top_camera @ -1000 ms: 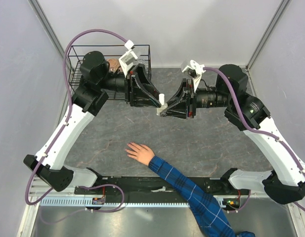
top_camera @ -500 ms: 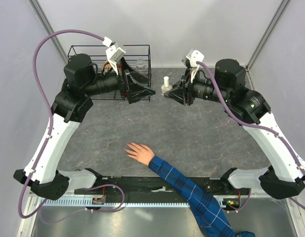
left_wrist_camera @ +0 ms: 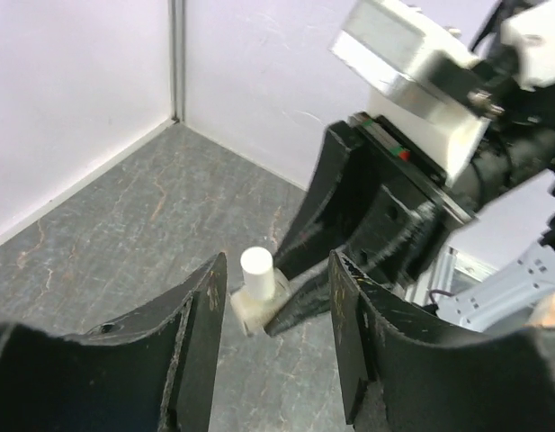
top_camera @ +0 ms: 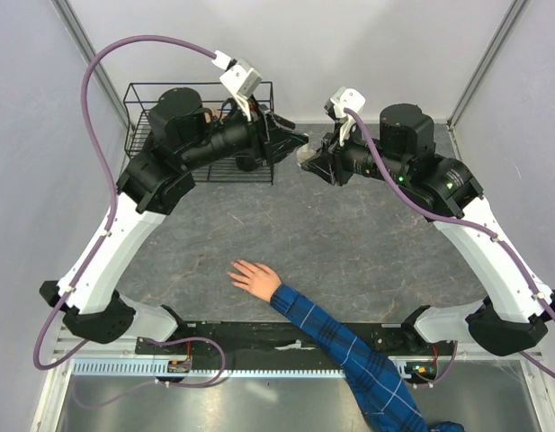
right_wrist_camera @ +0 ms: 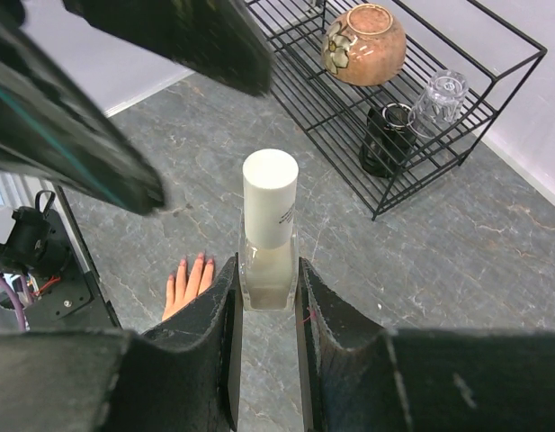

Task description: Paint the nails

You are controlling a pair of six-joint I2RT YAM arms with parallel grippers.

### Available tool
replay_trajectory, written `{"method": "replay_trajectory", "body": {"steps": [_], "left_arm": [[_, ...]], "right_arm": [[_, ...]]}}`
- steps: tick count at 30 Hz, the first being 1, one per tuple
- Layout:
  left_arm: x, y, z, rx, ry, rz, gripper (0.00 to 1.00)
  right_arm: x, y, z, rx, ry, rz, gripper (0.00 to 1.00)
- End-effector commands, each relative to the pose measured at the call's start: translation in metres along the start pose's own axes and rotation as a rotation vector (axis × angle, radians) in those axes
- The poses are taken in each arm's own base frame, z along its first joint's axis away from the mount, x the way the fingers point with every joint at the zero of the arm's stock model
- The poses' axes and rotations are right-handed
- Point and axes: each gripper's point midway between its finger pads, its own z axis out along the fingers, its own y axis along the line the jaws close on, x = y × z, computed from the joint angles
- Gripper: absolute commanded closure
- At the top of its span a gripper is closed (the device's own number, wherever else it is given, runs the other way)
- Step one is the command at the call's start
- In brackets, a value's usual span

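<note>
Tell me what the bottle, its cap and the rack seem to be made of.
Bottle: likely clear glass, glossy; a pale liquid shows through its walls.
Cap: probably white plastic, smooth and opaque, with little shine.
Rack: thin black wire, likely coated metal, going by the even dark finish and the see-through grid.

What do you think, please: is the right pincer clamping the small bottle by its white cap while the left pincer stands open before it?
Not by the cap: the right wrist view shows the right pincer clamping the small bottle by its glass body, with the cap free. The left pincer does stand open before it.
</note>
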Motion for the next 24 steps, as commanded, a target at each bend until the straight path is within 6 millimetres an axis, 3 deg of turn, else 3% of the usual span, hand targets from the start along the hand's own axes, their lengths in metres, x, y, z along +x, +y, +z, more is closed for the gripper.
{"method": "replay_trajectory", "body": {"steps": [1, 9, 15, 19, 20, 23, 24], "left_arm": [[-0.005, 0.006, 0.008, -0.046, 0.003, 0.054, 0.47], [0.01, 0.008, 0.016, -0.046, 0.055, 0.032, 0.48], [0.016, -0.002, 0.022, 0.021, 0.076, 0.006, 0.53], [0.021, -0.014, 0.027, 0.099, 0.097, -0.014, 0.69], [0.024, -0.015, 0.028, 0.115, 0.107, -0.021, 0.8], [0.029, -0.027, 0.025, 0.197, 0.126, -0.024, 0.98], [0.033, -0.042, 0.021, 0.303, 0.146, -0.03, 0.98]], "right_arm": [[-0.027, -0.003, -0.011, 0.031, -0.08, -0.034, 1.0], [-0.03, -0.003, -0.011, 0.031, -0.089, -0.036, 1.0], [-0.033, 0.002, -0.014, 0.006, -0.098, -0.043, 1.0], [-0.033, 0.004, -0.015, -0.006, -0.104, -0.047, 1.0], [-0.032, 0.006, -0.015, -0.012, -0.103, -0.047, 1.0], [-0.034, 0.012, -0.019, -0.043, -0.117, -0.052, 1.0], [-0.035, 0.015, -0.021, -0.055, -0.122, -0.052, 1.0]]}}
